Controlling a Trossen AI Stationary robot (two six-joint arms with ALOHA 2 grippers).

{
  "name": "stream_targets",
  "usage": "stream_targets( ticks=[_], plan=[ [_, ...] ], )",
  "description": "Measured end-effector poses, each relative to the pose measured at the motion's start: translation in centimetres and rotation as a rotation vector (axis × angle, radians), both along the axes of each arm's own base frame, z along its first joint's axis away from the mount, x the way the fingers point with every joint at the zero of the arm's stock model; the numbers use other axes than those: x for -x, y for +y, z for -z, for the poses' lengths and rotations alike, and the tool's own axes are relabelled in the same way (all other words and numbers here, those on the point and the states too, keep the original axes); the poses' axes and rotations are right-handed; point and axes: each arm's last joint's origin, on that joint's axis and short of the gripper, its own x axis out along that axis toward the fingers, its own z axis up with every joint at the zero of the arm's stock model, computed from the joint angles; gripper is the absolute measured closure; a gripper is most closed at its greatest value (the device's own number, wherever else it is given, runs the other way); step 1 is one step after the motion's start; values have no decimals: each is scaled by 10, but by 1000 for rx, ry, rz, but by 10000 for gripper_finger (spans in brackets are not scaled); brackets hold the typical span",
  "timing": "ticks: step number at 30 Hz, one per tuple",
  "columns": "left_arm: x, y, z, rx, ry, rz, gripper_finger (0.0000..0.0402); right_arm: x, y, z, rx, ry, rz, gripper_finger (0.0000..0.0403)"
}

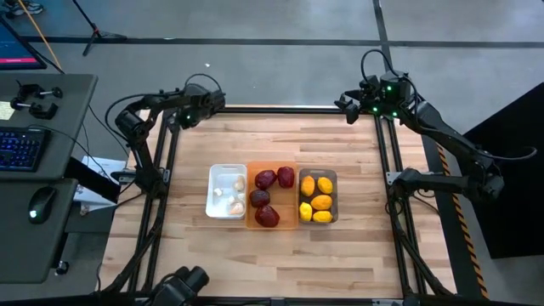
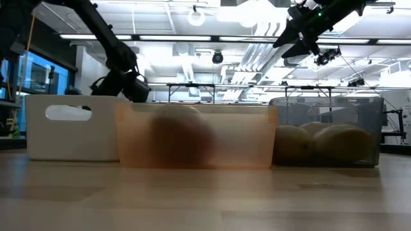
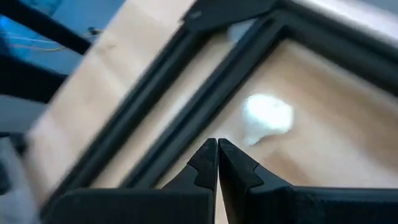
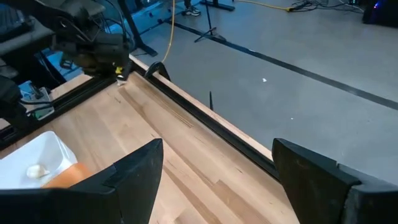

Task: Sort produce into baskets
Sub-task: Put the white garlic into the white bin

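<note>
Three bins stand side by side at the table's middle. The white bin (image 1: 213,192) holds whitish bulbs (image 1: 237,206). The orange bin (image 1: 291,209) holds dark red pieces (image 1: 267,216). The dark grey bin (image 1: 333,178) holds yellow fruits (image 1: 321,202). My left gripper (image 1: 175,121) is shut and empty over the table's far left corner; it also shows in the left wrist view (image 3: 217,152). My right gripper (image 1: 347,108) is open and empty over the far right corner, raised above the table; it also shows in the right wrist view (image 4: 217,177).
A black frame rail (image 1: 280,109) runs along the table's far edge and down both sides. Bare wood (image 1: 280,144) lies between the bins and the far edge. A desk with a keyboard (image 1: 19,149) and a mouse stands off the table's left side.
</note>
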Motion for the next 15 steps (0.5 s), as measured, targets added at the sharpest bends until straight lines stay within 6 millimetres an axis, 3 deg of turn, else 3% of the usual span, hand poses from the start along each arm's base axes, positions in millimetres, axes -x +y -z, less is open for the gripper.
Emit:
stream_targets(
  ticks=[4, 8, 13, 15],
  plan=[
    [-2, 9, 13, -110, -46, 37, 402, -2, -2, 2, -10, 6, 3, 111],
    [-3, 15, 12, -221, 9, 72, 402, -4, -5, 5, -42, -1, 3, 111],
    [9, 7, 26, -149, 49, 35, 402, -5, -5, 6, -87, -25, 10, 111],
    [6, 8, 25, -198, 62, 32, 402, -5, -5, 6, -94, -30, 14, 111]
  ],
)
